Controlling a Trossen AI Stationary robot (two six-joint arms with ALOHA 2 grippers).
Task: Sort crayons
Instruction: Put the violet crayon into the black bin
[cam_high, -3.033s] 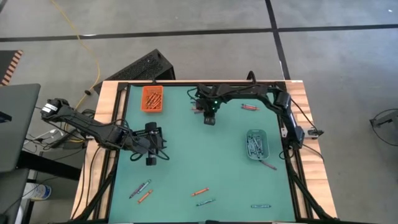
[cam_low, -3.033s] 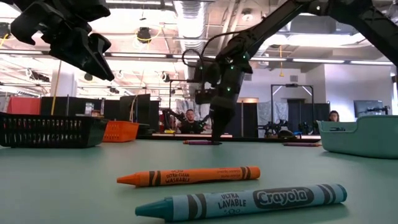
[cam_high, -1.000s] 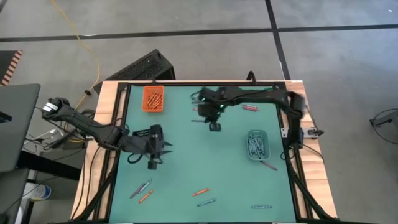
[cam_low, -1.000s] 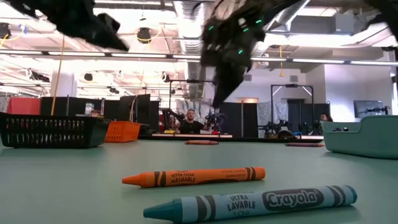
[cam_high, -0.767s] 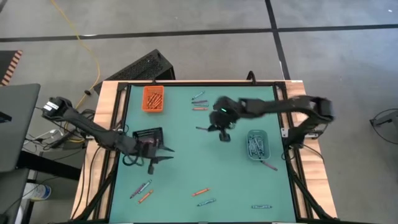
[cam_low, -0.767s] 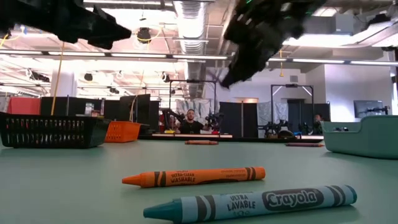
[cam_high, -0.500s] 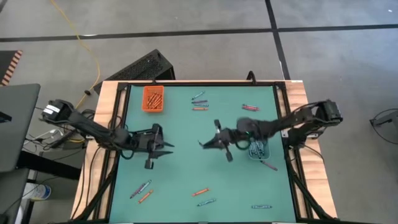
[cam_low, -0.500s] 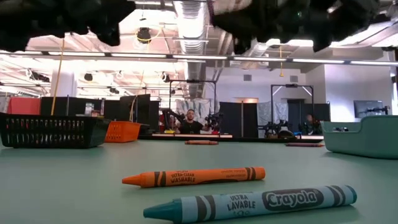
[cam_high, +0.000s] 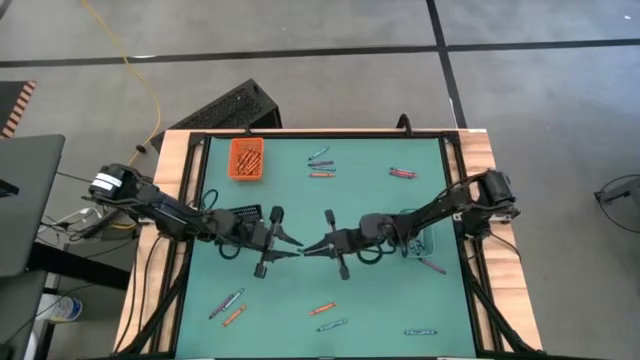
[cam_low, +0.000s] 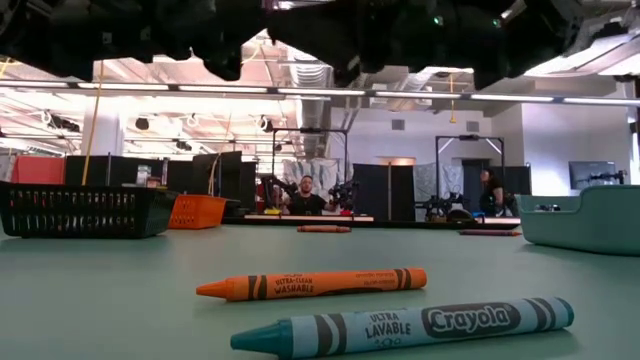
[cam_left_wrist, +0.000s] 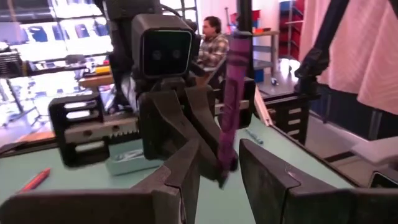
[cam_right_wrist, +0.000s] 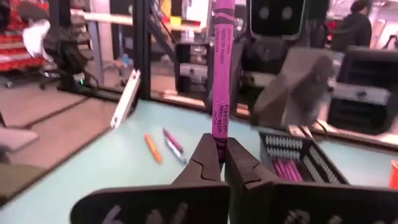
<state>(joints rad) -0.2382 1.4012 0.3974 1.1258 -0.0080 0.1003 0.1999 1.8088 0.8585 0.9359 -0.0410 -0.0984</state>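
Note:
My right gripper (cam_high: 312, 246) is at the table's middle, level and pointing toward the left edge. It is shut on a purple-pink crayon (cam_right_wrist: 221, 68) that stands upright. My left gripper (cam_high: 289, 244) faces it, level and open. Its two fingers (cam_left_wrist: 267, 177) flank that crayon's lower end (cam_left_wrist: 225, 168); whether they touch it, I cannot tell. More crayons lie loose on the green mat: an orange one (cam_low: 310, 284) and a teal one (cam_low: 400, 325) near the front, others at the far side (cam_high: 320, 173) and the near left (cam_high: 228, 303). My right gripper pinches the crayon's lower end (cam_right_wrist: 217, 132) between its two fingertips. The fingers come level from the table's right side and lie across the crayon. The crayon rises straight above the fingers, clear of the table.
An orange tray (cam_high: 246, 158) with crayons stands at the far left. A black tray (cam_right_wrist: 298, 163) with pink crayons sits below my left arm. A pale teal tray (cam_high: 420, 238) sits at the right, partly under my right arm. The wooden frame (cam_high: 182, 200) borders the mat.
My right gripper has swung from the far middle toward the near edge and the centre. It has tipped from pointing down to level, and has shut on the crayon. My left gripper has moved toward the right edge and tipped up to level, facing the right one.

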